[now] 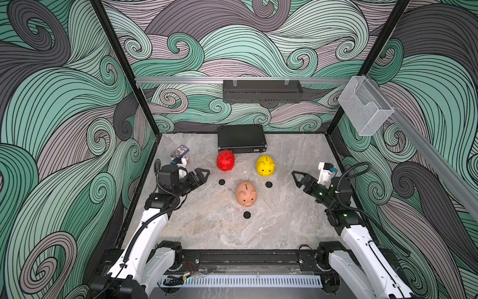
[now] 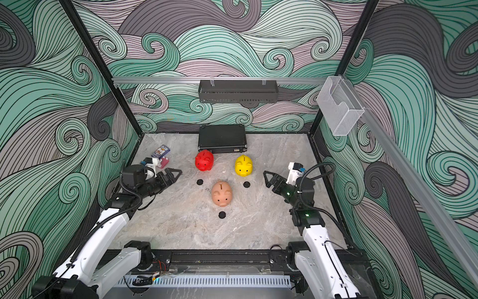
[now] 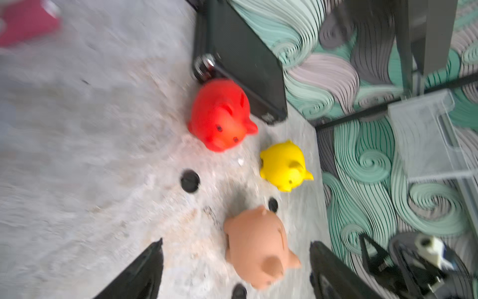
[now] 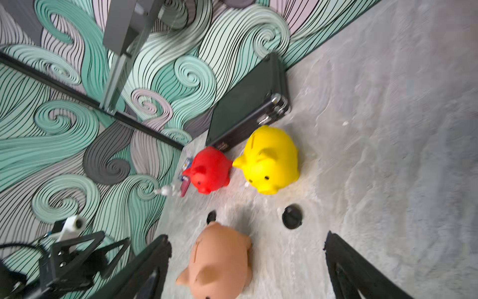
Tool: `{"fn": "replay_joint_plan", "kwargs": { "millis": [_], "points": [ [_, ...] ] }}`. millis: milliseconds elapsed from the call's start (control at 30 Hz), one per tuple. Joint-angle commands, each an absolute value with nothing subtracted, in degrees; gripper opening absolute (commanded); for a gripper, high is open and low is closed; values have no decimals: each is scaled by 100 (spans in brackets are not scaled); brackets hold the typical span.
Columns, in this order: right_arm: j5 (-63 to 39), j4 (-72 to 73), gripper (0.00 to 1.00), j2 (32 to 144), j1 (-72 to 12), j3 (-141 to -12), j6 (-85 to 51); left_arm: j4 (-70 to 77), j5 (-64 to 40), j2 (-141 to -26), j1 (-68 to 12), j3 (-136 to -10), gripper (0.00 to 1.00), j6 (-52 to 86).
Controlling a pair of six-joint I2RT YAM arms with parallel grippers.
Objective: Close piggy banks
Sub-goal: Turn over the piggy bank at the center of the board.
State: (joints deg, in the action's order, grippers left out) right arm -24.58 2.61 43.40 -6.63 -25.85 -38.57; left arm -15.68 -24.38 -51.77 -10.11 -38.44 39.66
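Three piggy banks stand upright on the marble table: a red one [image 1: 225,161] [image 3: 221,116] at the back, a yellow one [image 1: 265,165] [image 4: 270,158] to its right, and a peach-pink one [image 1: 246,193] [image 2: 222,193] nearer the front. Three black round plugs lie loose: one [image 1: 221,182] left of the peach pig, one [image 1: 268,184] to its right, one [image 1: 247,214] in front. My left gripper [image 1: 204,174] [image 3: 236,242] hovers open and empty left of the pigs. My right gripper [image 1: 296,178] [image 4: 248,235] hovers open and empty on their right. Both wrist views are blurred.
A black case [image 1: 241,138] lies against the back wall, just behind the red pig. A card box [image 1: 180,151] and a small white and red item [image 1: 182,163] sit at the back left. A black shelf [image 1: 262,90] and a clear holder [image 1: 364,108] hang on rails.
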Motion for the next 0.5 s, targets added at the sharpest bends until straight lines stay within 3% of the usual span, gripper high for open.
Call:
{"fn": "replay_joint_plan", "kwargs": {
  "millis": [0,467],
  "points": [
    [-2851,576,91,4588,-1133,-2539,-3956,-1683,-2655,-5197,-1805,-3792,87,4081],
    [-2548,1401,81,6672,-2421,-3146,-4036,-1263,-2221,-6573,-3269,-4241,82,4115]
  ]
}}
